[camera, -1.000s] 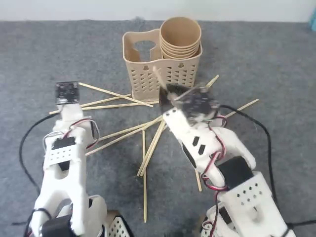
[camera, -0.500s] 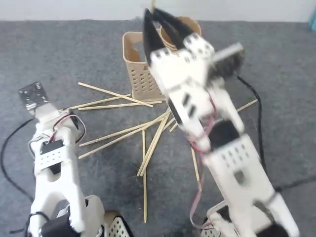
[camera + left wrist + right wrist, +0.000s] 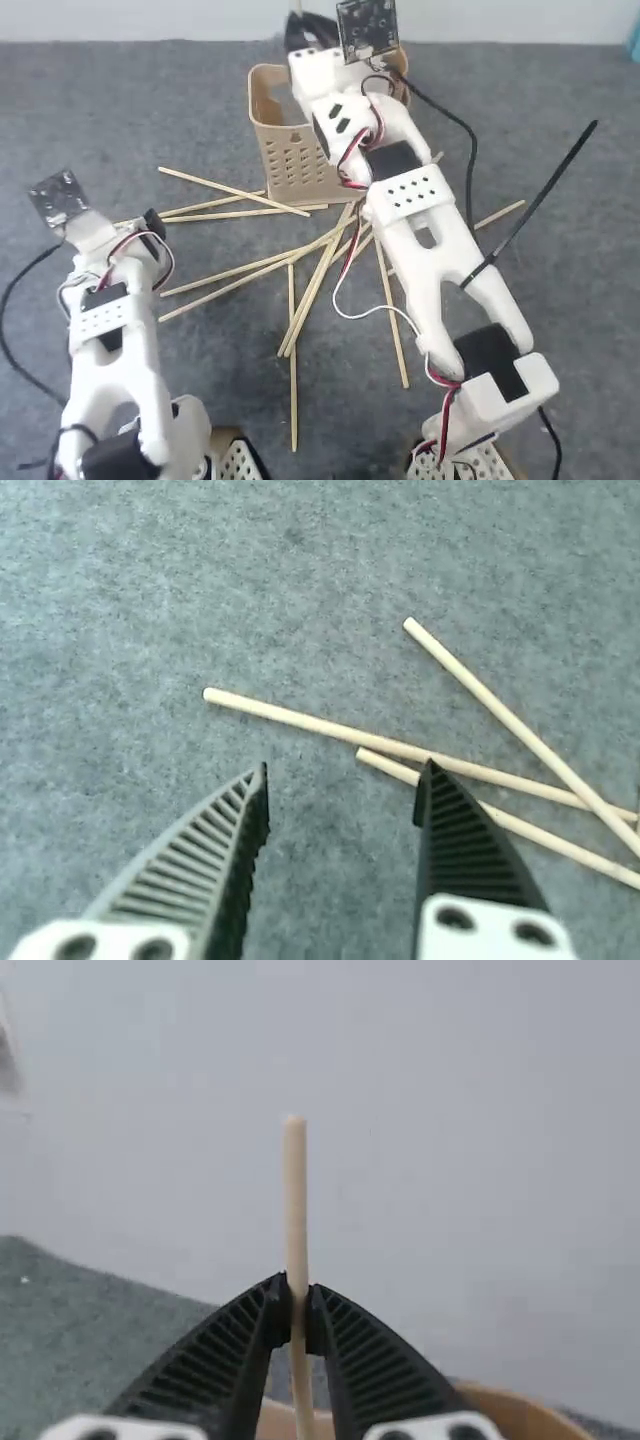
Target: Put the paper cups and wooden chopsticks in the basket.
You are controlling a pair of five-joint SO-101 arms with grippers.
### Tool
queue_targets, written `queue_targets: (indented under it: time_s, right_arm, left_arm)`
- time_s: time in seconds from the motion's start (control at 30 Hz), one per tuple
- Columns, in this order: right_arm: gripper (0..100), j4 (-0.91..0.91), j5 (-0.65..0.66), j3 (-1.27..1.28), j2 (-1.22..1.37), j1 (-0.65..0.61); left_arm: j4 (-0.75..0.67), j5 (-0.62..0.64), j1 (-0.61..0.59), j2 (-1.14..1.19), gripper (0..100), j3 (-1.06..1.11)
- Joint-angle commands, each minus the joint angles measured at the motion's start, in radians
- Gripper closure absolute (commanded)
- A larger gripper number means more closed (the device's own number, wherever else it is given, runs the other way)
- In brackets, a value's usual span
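While our right claw grips: we hold one wooden chopstick upright between closed jaws, above the basket.
Paper cups: we see them stacked inside the basket, on its right side.
Left claw: ours hangs open over the grey carpet, well apart from the basket, near loose chopsticks scattered in front of it.
Slip risk: we pinch a thin round stick at one spot, so it may pivot or slide out early.
Miss risk: if we release off the free compartment, it could strike the basket rim or drop into the cups.
Tip risk: our right arm crowds the basket and might nudge it over.
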Motion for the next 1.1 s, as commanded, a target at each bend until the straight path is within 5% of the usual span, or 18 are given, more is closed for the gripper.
queue_targets:
  time_s: [0.0, 0.27, 0.53, 0.83, 1.07]
  right_arm:
    - [99.1, 0.101, -0.005, -0.071, -0.019, 0.007]
    - [98.5, 0.286, -0.003, -0.072, -0.021, -0.021]
    - [79.2, 0.472, -0.003, -0.075, -0.064, -0.021]
    - [91.6, 0.75, -0.005, -0.072, -0.366, -0.015]
    - [96.9, 0.931, -0.005, -0.072, -0.585, -0.018]
  left_arm:
    - [-0.014, 0.011, 0.0, 0.121, 77, -0.136]
    - [0.229, 0.021, -0.038, 0.486, 77, -0.515]
    - [0.371, 0.055, -0.04, 0.631, 77, -0.697]
    - [0.575, 0.055, -0.04, 0.806, 77, -0.932]
    - [0.592, 0.097, -0.052, 0.822, 77, -0.955]
